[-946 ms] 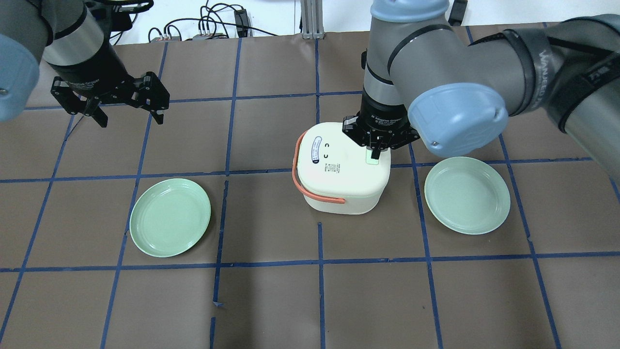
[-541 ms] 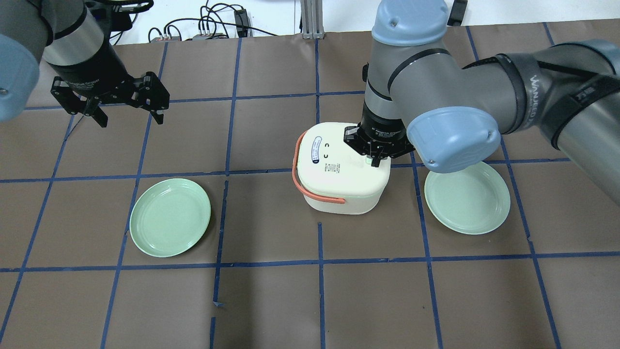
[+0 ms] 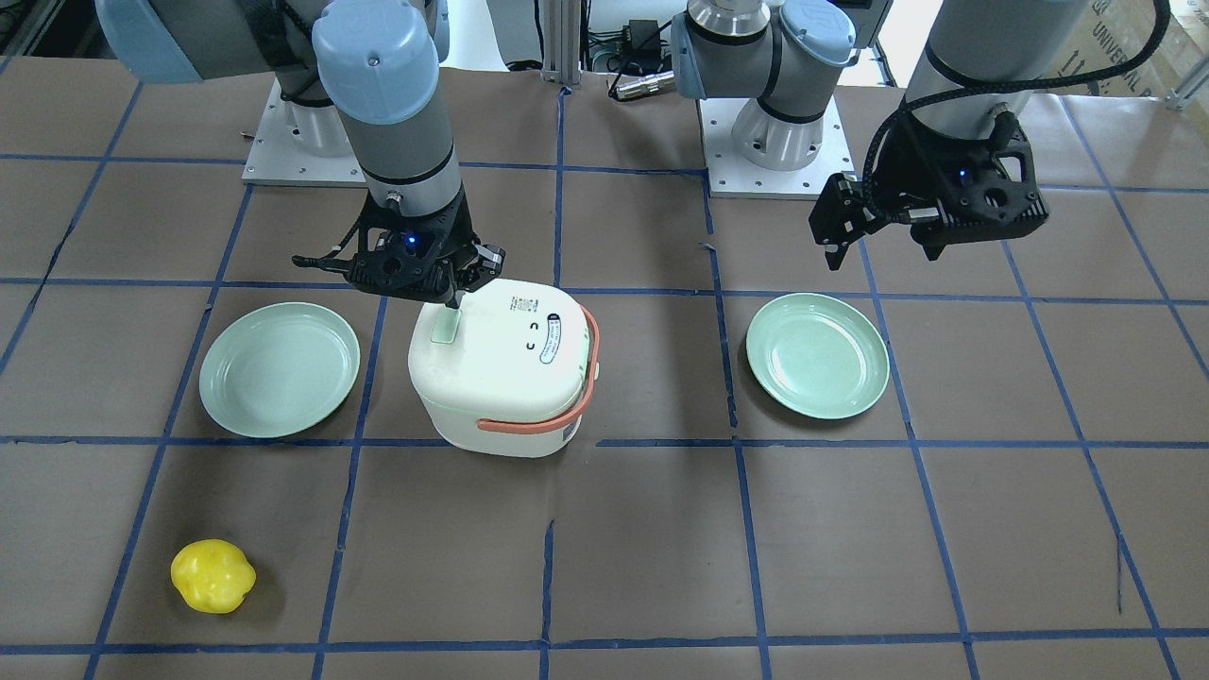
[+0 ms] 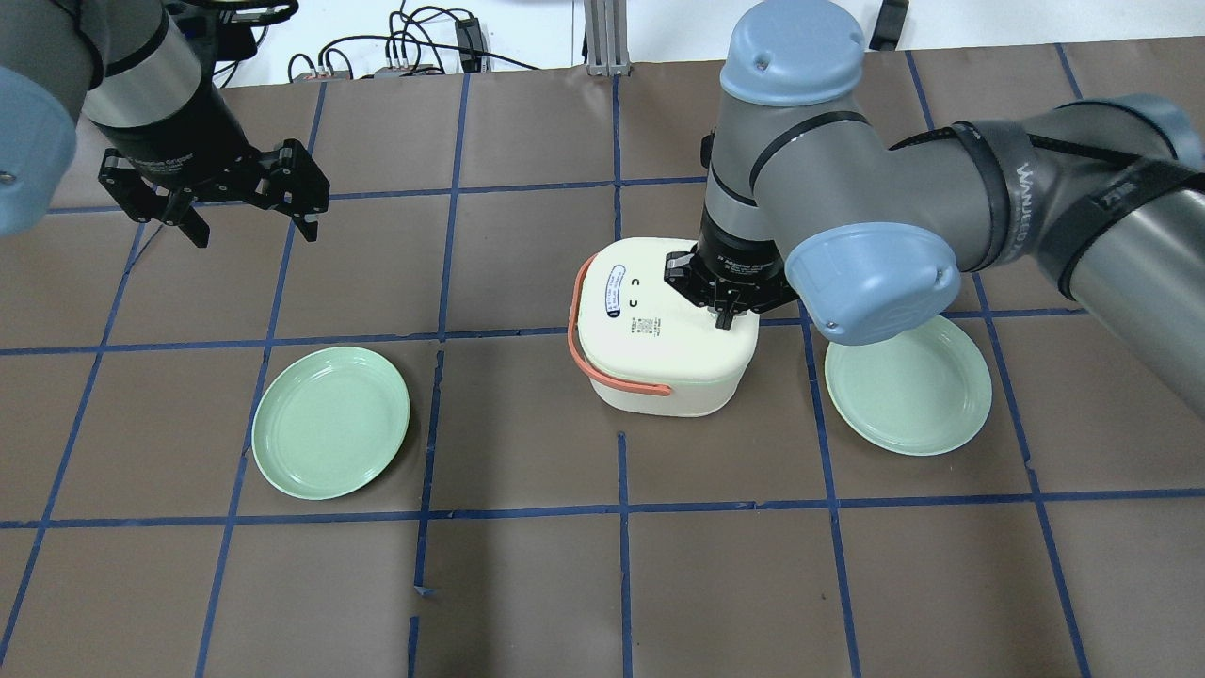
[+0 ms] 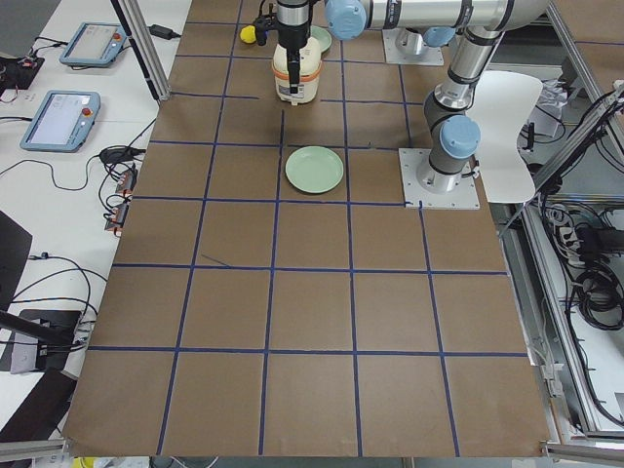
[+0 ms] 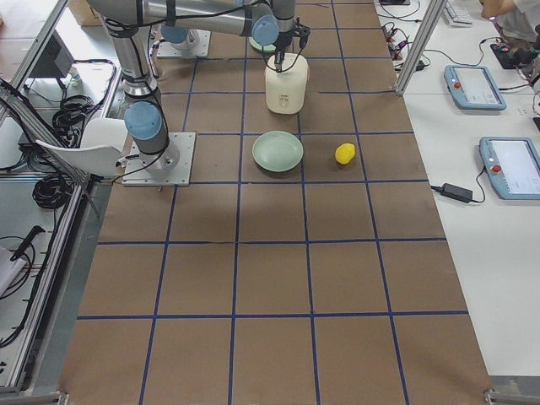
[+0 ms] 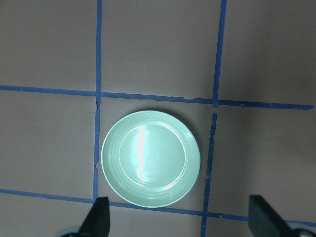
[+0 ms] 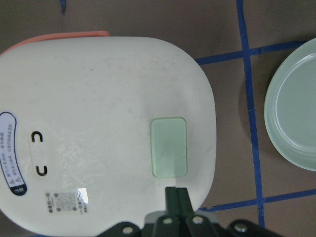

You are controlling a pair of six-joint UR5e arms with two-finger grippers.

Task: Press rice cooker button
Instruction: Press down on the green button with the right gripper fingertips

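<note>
Right gripper [image 4: 725, 318] has its fingers pressed together and points straight down at the top of the white rice cooker [image 4: 659, 353], tips at the edge of the pale green button [image 8: 169, 146]; whether they touch it cannot be told. The rice cooker stands mid-table [image 4: 527, 584] between the left plate [image 4: 330, 422] and the right plate [image 4: 908, 379]. Well apart, the left gripper [image 4: 254, 231] hangs spread wide above the table beyond the left plate
</note>
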